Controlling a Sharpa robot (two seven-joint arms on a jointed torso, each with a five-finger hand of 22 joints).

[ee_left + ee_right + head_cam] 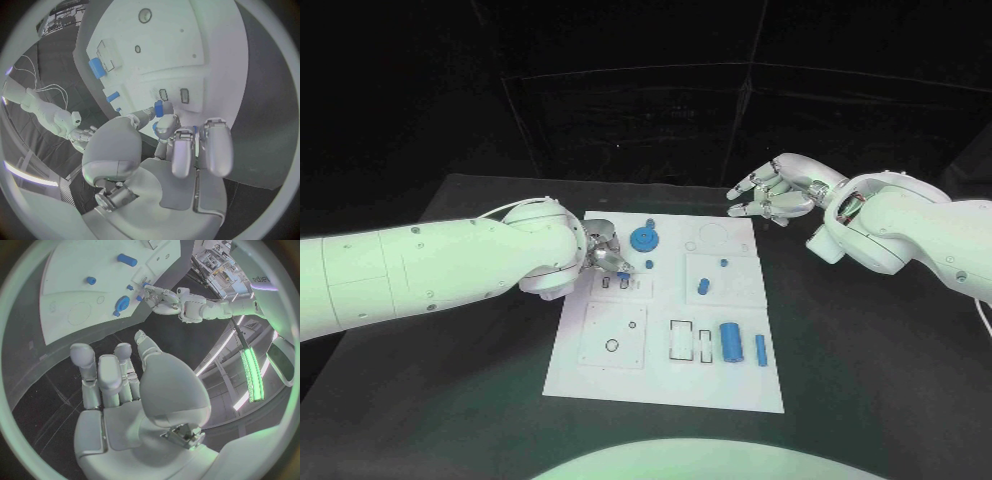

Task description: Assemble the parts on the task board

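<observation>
Fingers [164,122] of the left hand [606,255] pinch a small blue part [159,108] over the task board [668,385]; the right hand [776,190] hovers, loosely spread, above the black bench [862,350], dark curtains behind.

Left silver hand [606,256] mostly hidden behind its own white forearm at 9 o'clock of the white task board [661,390]; fingers [167,125] cover most of a small blue part [159,108], grip unclear. Board slot contents too small to read.

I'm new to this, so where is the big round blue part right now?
In the head view, the round blue part lies near the task board's far edge, just beside the left hand.
</observation>
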